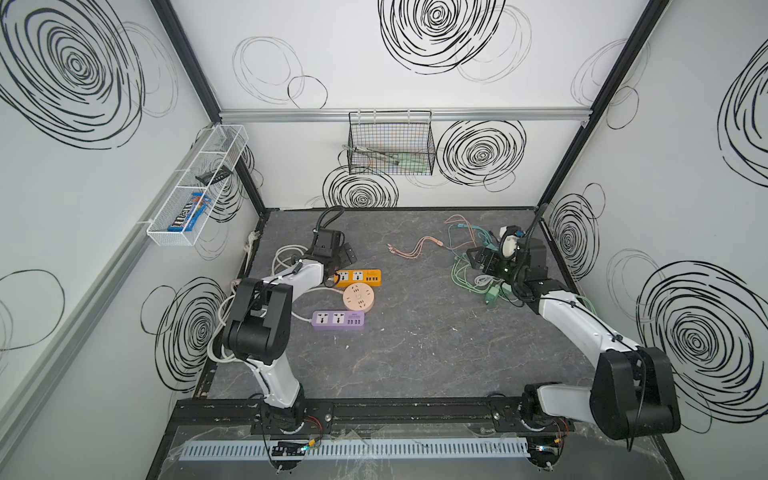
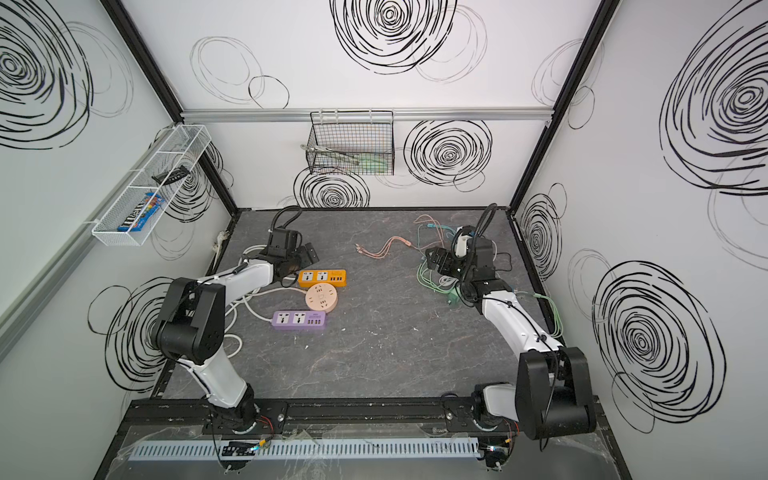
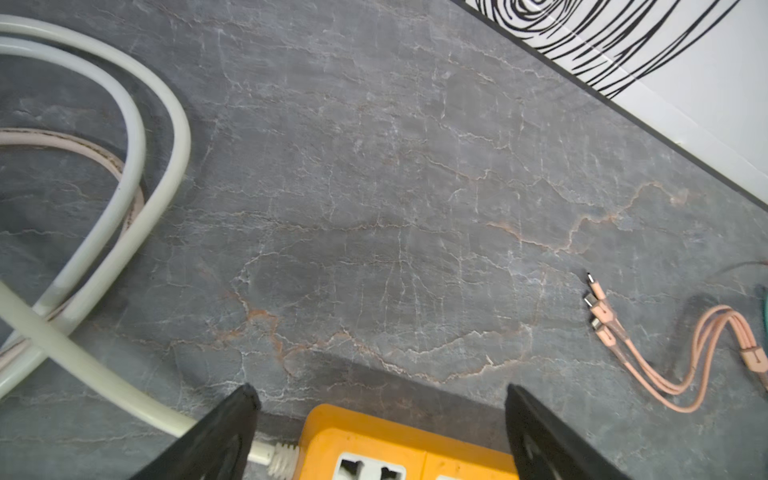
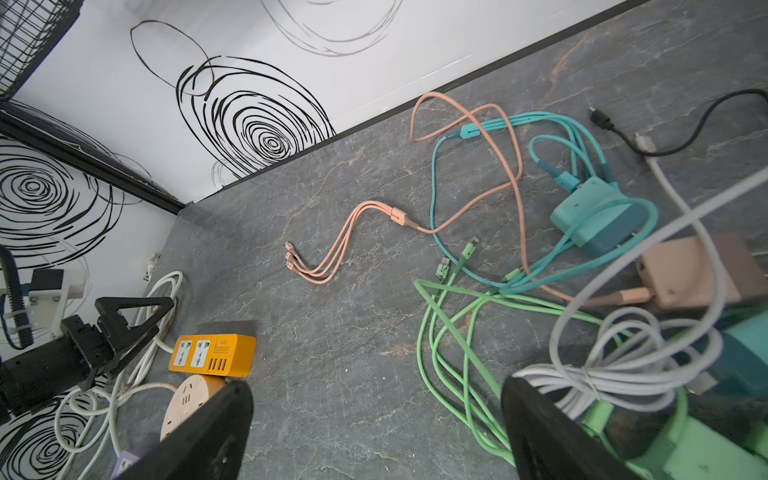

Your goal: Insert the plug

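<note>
The right gripper hung with jaws apart, holding nothing; the green plug lay just beside one finger, partly under a looped white cable; the teal plug sat further ahead. A clean grasp likely needed the plug body squared between the jaws, clear of cords; the left gripper, likewise spread and empty, was poised over the cord end of the orange strip; mostly bare table lay ahead of it, with the wall beyond.

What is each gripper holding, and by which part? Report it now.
Nothing is held. The left gripper stands open by the orange power strip; the right gripper stands open by the tangled cables, empty.
</note>
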Controlling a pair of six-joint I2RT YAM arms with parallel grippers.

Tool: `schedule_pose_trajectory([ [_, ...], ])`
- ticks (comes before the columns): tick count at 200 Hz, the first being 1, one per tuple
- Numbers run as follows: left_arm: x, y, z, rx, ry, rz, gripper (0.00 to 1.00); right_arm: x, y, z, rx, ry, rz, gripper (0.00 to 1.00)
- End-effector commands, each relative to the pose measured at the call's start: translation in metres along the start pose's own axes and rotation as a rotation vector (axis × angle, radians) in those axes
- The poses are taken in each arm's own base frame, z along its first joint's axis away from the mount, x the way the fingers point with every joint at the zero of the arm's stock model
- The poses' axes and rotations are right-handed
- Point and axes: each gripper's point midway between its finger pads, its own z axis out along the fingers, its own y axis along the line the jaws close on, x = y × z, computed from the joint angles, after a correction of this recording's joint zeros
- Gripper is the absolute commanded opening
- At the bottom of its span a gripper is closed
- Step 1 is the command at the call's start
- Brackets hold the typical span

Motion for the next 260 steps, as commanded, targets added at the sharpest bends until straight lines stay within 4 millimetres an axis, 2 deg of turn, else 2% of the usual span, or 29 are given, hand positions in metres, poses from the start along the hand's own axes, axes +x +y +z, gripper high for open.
schedule_pose_trajectory([
  [1,0.003,0.005,0.005,-0.012,0.005,-0.037,0.96,-0.006,0.003,-0.008,-0.019,-0.028,0.001,0.97],
  [30,0.021,0.000,0.013,0.023,0.059,-0.062,0.96,-0.007,0.004,-0.012,-0.019,-0.035,-0.006,0.97],
  [61,0.045,-0.017,0.020,0.109,0.128,-0.050,0.96,-0.008,-0.001,-0.017,0.015,-0.038,-0.025,0.97],
  [89,0.063,-0.035,0.021,0.144,0.163,-0.007,0.96,-0.008,-0.007,-0.019,0.043,-0.036,-0.027,0.97],
  [120,0.081,-0.063,0.020,0.210,0.202,0.037,0.96,-0.009,-0.012,-0.022,0.060,-0.038,-0.016,0.97],
  [166,0.114,-0.108,0.014,0.272,0.256,0.092,0.96,-0.007,-0.018,-0.023,0.073,-0.039,-0.001,0.97],
  [201,0.131,-0.138,0.008,0.316,0.280,0.098,0.96,-0.004,-0.020,-0.023,0.074,-0.030,0.005,0.97],
  [236,0.142,-0.151,0.000,0.267,0.263,0.063,0.96,0.001,-0.019,-0.021,0.060,-0.018,0.011,0.97],
  [260,0.147,-0.160,-0.009,0.274,0.253,0.034,0.96,0.011,-0.002,-0.015,-0.049,0.036,0.000,0.97],
])
